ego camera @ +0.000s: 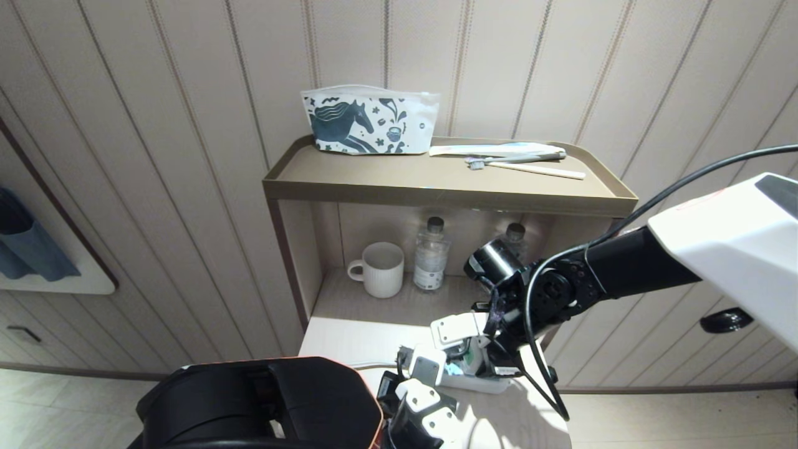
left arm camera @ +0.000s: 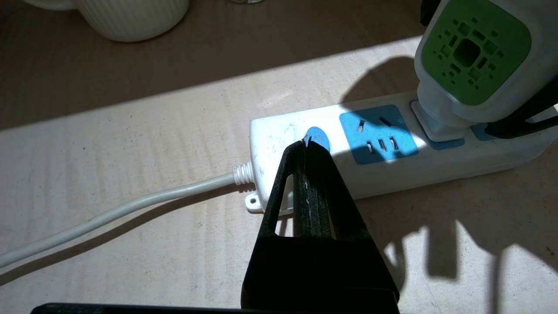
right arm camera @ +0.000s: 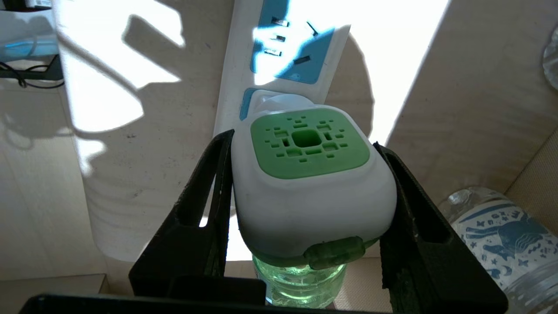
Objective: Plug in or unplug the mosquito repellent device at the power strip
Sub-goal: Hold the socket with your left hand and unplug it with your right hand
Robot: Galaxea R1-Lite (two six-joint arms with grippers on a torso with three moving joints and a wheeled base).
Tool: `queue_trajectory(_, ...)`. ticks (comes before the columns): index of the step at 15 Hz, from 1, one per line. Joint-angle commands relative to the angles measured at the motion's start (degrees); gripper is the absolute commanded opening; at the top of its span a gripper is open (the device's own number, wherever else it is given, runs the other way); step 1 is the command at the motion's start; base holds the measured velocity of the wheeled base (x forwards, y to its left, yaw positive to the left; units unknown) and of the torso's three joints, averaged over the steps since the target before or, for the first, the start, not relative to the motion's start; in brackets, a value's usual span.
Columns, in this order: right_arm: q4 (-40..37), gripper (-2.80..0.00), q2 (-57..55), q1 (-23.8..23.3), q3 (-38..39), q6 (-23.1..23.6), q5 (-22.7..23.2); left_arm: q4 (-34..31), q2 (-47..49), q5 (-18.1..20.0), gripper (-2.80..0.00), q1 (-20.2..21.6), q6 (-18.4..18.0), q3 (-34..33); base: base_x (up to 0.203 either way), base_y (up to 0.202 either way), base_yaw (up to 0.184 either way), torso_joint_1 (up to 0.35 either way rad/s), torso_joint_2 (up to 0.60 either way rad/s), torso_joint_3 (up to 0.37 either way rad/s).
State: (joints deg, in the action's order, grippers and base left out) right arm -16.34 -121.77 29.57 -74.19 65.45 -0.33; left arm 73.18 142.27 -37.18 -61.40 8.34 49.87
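Sideways, right end effector (right arm camera: 305, 192) clamps mosquito repellent device (right arm camera: 305, 174); power strip (left arm camera: 392, 144) beneath.

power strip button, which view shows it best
The left wrist view: the blue button on the power strip is lit, with the shut left gripper at it. The head view hides it behind the grippers; the right wrist view shows only sockets.

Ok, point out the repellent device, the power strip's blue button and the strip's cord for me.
mosquito repellent device (right arm camera: 309, 141): right wrist view, on its green vented face.
blue button (left arm camera: 320, 137): left wrist view, on its visible upper part.
cord (left arm camera: 130, 207): left wrist view, mid-length on the white cable.
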Motion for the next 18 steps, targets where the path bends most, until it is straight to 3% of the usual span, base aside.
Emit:
queue_trajectory(1,-0.1,-2.8,-0.5,0.2,-0.1,0.4,0.0,0.4,0.5,-0.1,-2.8,0.0,-0.2,0.8,0.0,0.0,0.0,0.0,0.0,0.0)
queue_trajectory(9,-0.1,-2.8,-0.5,0.2,-0.1,0.4,0.0,0.5,0.5,-0.2,-2.8,0.0,-0.2,0.8,0.0,0.0,0.0,0.0,0.0,0.0)
queue_trajectory(13,-0.1,-2.8,-0.5,0.1,-0.2,0.4,0.0,14.1,-3.6,-5.1,-2.8,-0.2,-3.2,-11.5,0.0,0.0,0.0,0.0,0.0,0.0)
queue_trajectory(18,-0.1,-2.8,-0.4,0.1,-0.4,0.3,0.0,15.0,-12.6,-7.2,-2.8,0.2,-5.0,-14.0,0.0,0.0,0.0,0.0,0.0,0.0)
